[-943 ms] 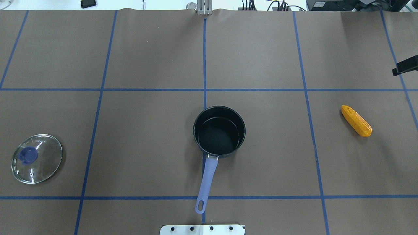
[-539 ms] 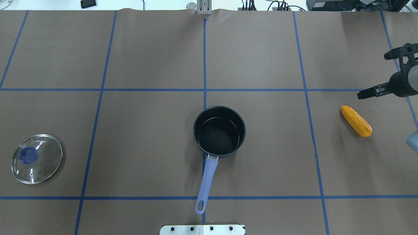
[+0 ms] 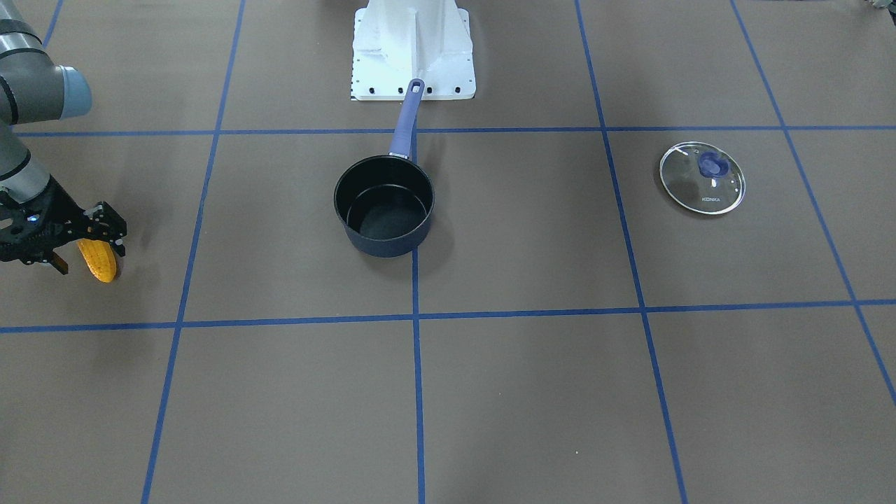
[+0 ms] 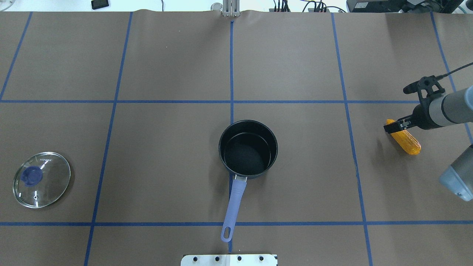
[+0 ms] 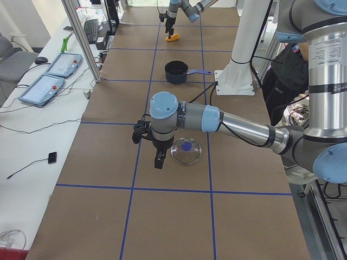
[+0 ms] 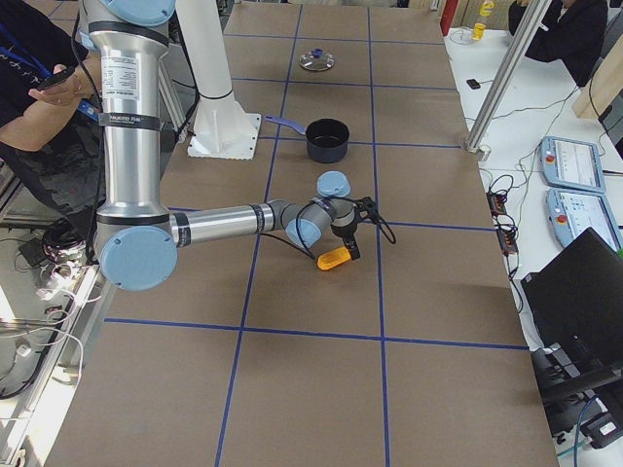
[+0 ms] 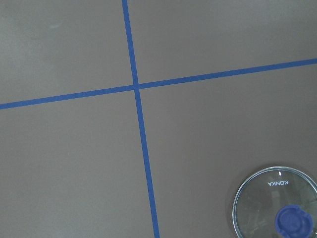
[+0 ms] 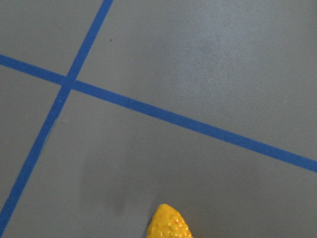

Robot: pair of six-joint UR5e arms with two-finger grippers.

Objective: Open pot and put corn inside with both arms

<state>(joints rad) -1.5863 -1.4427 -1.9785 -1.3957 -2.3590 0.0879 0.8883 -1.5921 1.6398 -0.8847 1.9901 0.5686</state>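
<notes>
Brown taped tabletop [image 4: 166,66]: corn [image 4: 406,142] is seen lying at overhead frame right, well apart from pot [image 4: 247,147]. Right gripper [image 3: 84,245] is poised over it, fingers apart. Left gripper [image 5: 158,158]: finger state cannot be told. Corn is judged light, stiff and bumpy, so a mid-cob grasp is advised.

A robotics lab: teach pendants [image 5: 42,88] on a side bench [image 5: 32,151], blue-taped grid [image 4: 231,74] over brown table paper [image 4: 173,55].

The dark round metal pot [image 4: 248,127] stands mid-table [image 4: 295,184], the round glass lid [image 4: 41,179] well left, the orange-yellow corn cob [image 4: 406,142] well right.
</notes>
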